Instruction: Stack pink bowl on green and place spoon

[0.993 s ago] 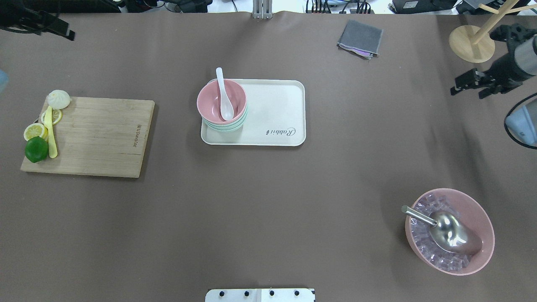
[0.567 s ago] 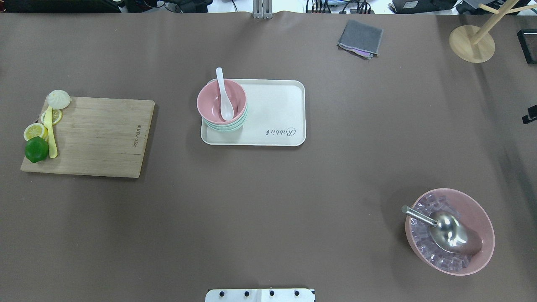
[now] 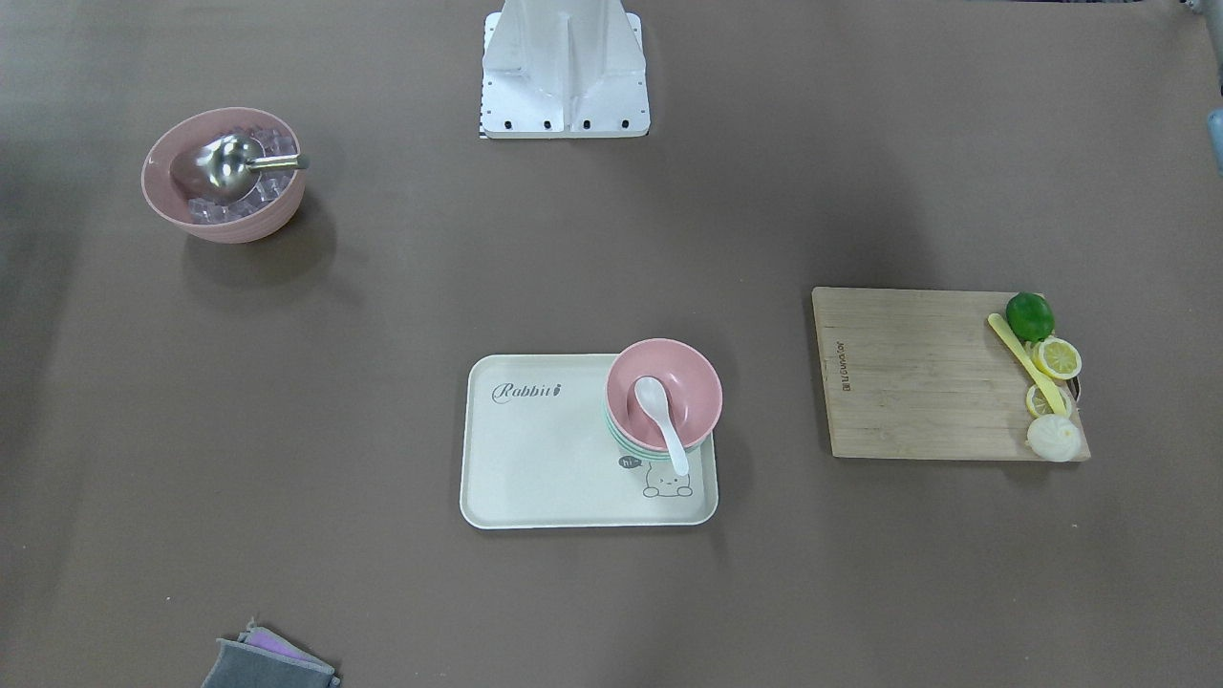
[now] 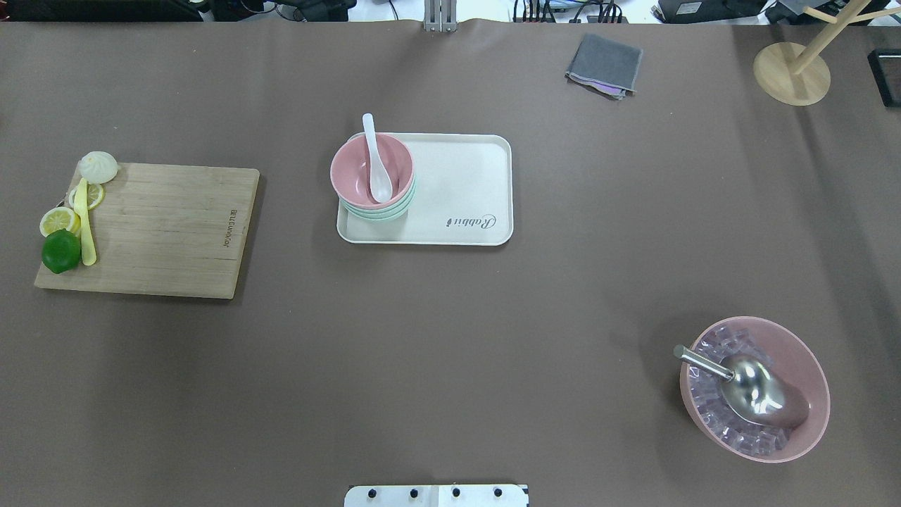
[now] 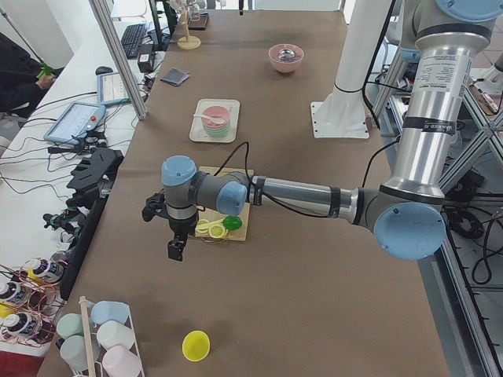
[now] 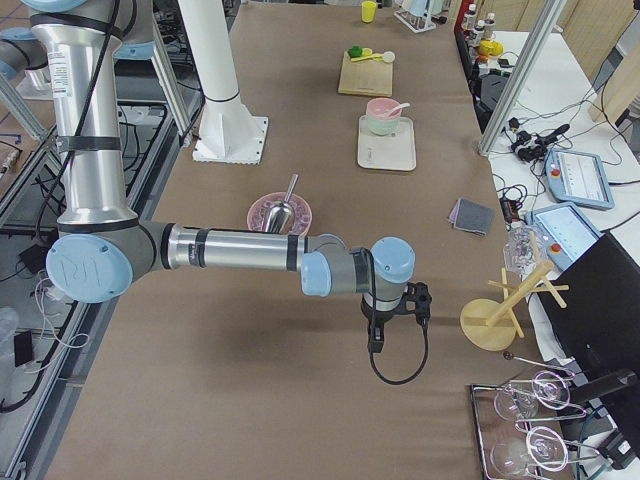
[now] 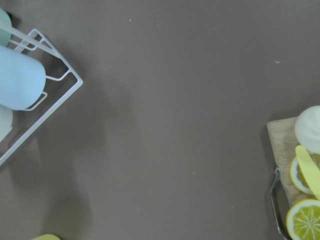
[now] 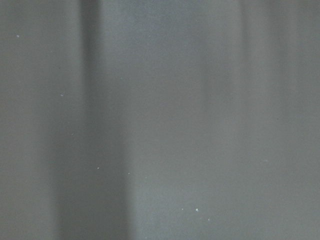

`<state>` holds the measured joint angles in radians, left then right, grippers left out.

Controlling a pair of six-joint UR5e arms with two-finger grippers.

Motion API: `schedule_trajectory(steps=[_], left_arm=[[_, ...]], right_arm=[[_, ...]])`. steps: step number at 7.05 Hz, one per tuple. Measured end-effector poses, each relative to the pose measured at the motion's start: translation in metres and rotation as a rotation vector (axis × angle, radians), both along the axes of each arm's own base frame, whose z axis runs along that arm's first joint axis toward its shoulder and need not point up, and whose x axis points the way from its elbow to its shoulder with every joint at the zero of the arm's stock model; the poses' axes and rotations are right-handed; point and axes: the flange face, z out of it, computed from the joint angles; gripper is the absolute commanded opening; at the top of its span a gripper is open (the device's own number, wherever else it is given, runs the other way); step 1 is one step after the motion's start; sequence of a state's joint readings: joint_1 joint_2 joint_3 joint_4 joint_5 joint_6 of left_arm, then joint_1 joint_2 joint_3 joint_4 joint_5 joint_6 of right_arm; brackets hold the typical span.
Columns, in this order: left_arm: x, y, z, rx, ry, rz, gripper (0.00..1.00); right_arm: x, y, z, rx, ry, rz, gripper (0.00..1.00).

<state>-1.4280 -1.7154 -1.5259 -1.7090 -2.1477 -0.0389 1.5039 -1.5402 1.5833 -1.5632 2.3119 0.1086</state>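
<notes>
The small pink bowl (image 4: 350, 171) sits nested on top of the stack of mint-green bowls (image 4: 380, 212) at the left end of the cream tray (image 4: 464, 190). The white spoon (image 4: 375, 163) lies in the pink bowl with its handle over the far rim. The front view shows the same stack (image 3: 690, 384) and spoon (image 3: 661, 413). My left gripper (image 5: 176, 250) hangs over the table's left end beside the cutting board, in the exterior left view only. My right gripper (image 6: 376, 343) hangs near the table's right end, in the exterior right view only. I cannot tell whether either is open or shut.
A wooden cutting board (image 4: 169, 229) carries a lime, lemon slices, a yellow utensil and a bun. A large pink bowl (image 4: 809, 380) holds ice cubes and a metal scoop. A grey cloth (image 4: 605, 65) and a wooden stand (image 4: 790, 74) are at the far edge. A cup rack (image 7: 35, 85) is near the left wrist.
The right gripper has moved off the right edge of the overhead view, and the left arm has left its top left corner. The bowls and spoon have not moved.
</notes>
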Motion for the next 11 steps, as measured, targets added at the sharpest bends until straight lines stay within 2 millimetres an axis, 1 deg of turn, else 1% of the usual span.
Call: schedule_trajectory(steps=[1, 2, 3, 4, 5, 7, 8, 9, 11], left_arm=[[0.0, 0.0, 0.001, -0.006, 0.0, -0.002, 0.98], [0.0, 0.002, 0.002, -0.012, 0.001, -0.002, 0.98], [-0.002, 0.004, 0.004, -0.022, 0.019, -0.003, 0.98], [-0.01, 0.006, 0.006, -0.043, 0.076, -0.011, 0.98], [-0.026, 0.007, 0.008, -0.076, 0.137, -0.032, 0.98], [-0.052, 0.005, 0.005, -0.093, 0.178, -0.047, 0.98], [-0.06, 0.004, 0.004, -0.086, 0.178, -0.038, 0.98], [-0.065, 0.006, 0.006, -0.085, 0.179, -0.034, 0.98], [-0.067, 0.008, 0.008, -0.086, 0.18, -0.032, 0.98]], right_arm=[[0.004, 0.017, -0.02, -0.017, -0.005, -0.004, 1.0], [0.005, 0.031, -0.027, -0.022, -0.023, -0.005, 1.0], [0.004, 0.038, -0.031, -0.02, -0.042, -0.003, 1.0], [0.004, 0.04, -0.036, -0.016, -0.051, 0.0, 1.0], [0.003, 0.038, -0.039, -0.013, -0.058, 0.001, 1.0], [0.002, 0.031, -0.044, -0.009, -0.068, 0.005, 1.0], [0.002, 0.03, -0.045, -0.01, -0.073, 0.007, 1.0], [0.001, 0.03, -0.045, -0.013, -0.075, 0.008, 1.0], [0.001, 0.03, -0.044, -0.016, -0.077, 0.01, 1.0]])
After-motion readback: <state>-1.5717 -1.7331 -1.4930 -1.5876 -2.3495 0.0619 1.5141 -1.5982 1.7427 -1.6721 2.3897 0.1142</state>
